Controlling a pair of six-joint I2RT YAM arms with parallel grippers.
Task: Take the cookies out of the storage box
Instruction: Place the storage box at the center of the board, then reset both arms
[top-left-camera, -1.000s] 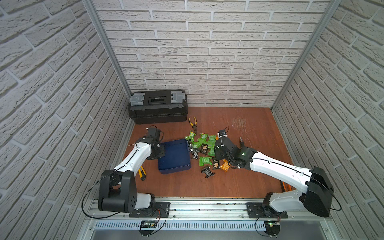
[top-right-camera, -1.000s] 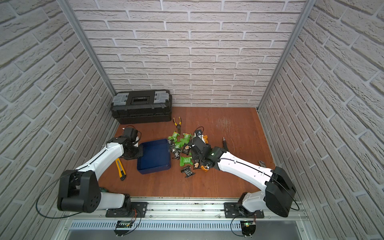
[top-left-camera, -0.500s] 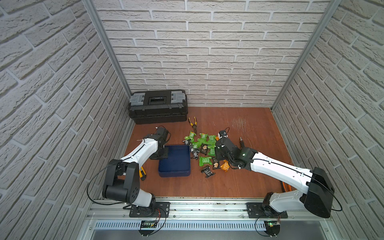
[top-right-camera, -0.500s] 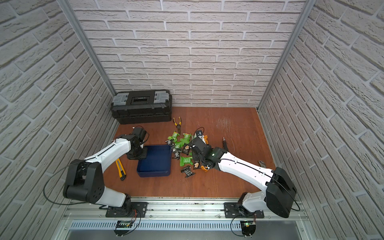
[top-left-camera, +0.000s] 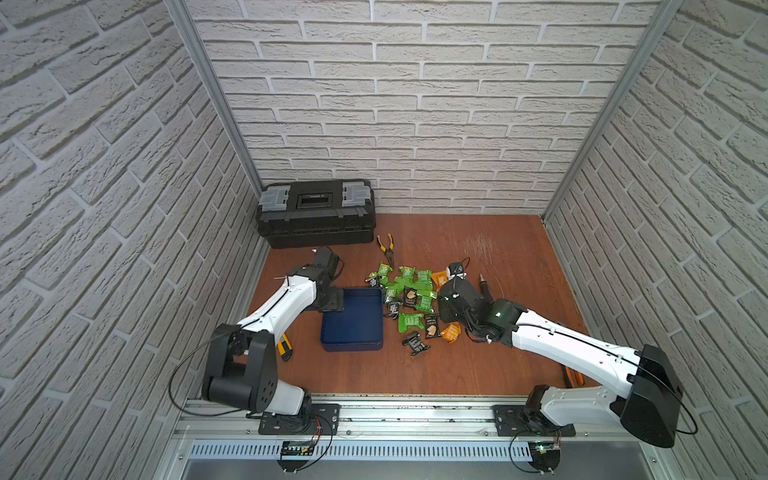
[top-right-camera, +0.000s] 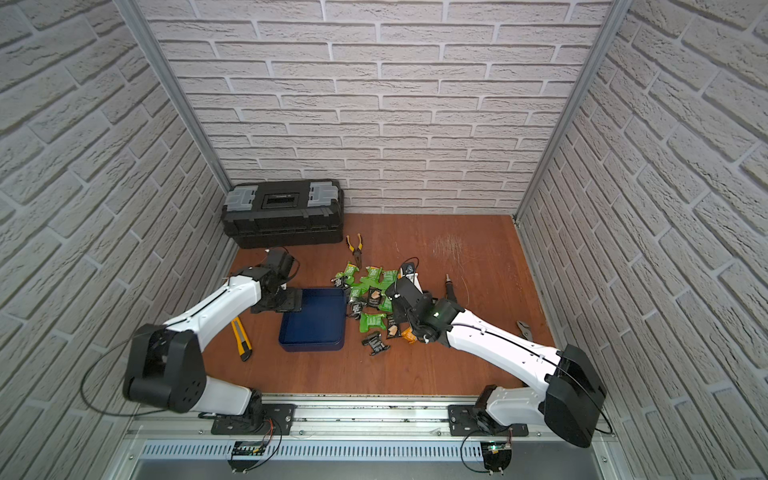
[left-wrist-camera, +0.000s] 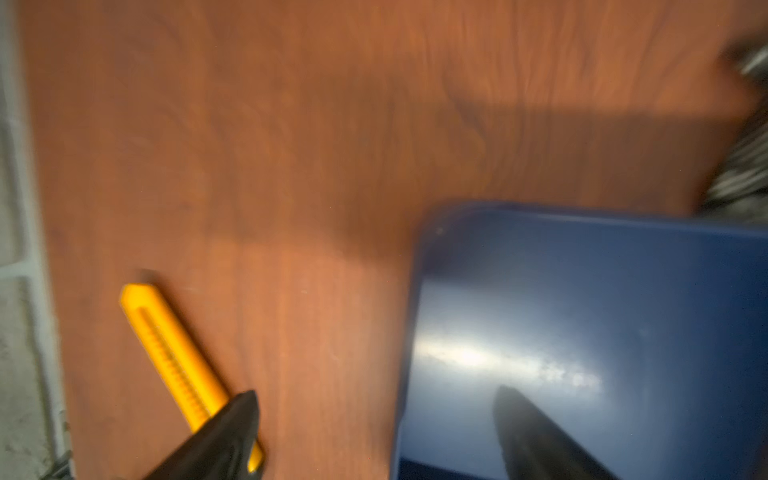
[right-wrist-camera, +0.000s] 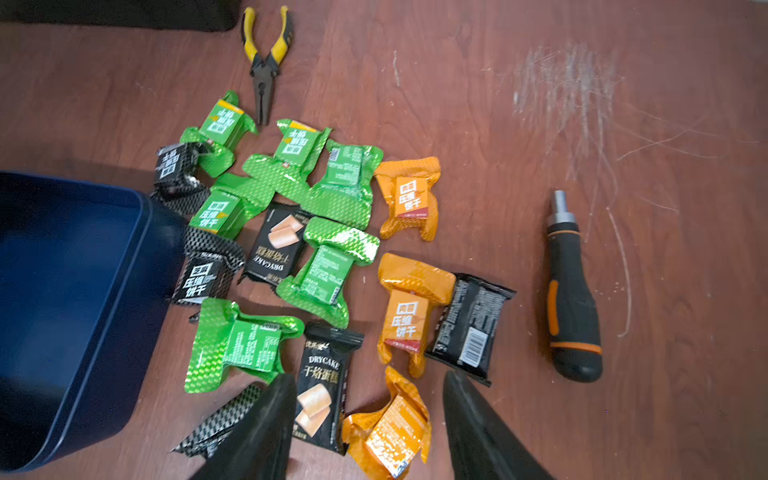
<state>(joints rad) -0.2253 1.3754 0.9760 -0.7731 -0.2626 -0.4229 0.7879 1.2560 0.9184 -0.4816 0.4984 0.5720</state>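
The cookies, green, orange and black foil packets, lie scattered on the wooden floor to the right of the storage box. The storage box is a navy tray, and no packet shows on its blue surface. My left gripper is open astride the box's far left edge, one finger over the box and one over the floor. My right gripper hangs open above an orange packet and a black packet.
A black toolbox stands at the back left. Yellow-handled pliers lie behind the packets and a black screwdriver to their right. A yellow utility knife lies left of the box. Orange-handled pliers lie by the right wall.
My left arm swung right with the box's edge, turning the skewed box square, and the left gripper has now opened. The right gripper's jaws widened a little over the packets.
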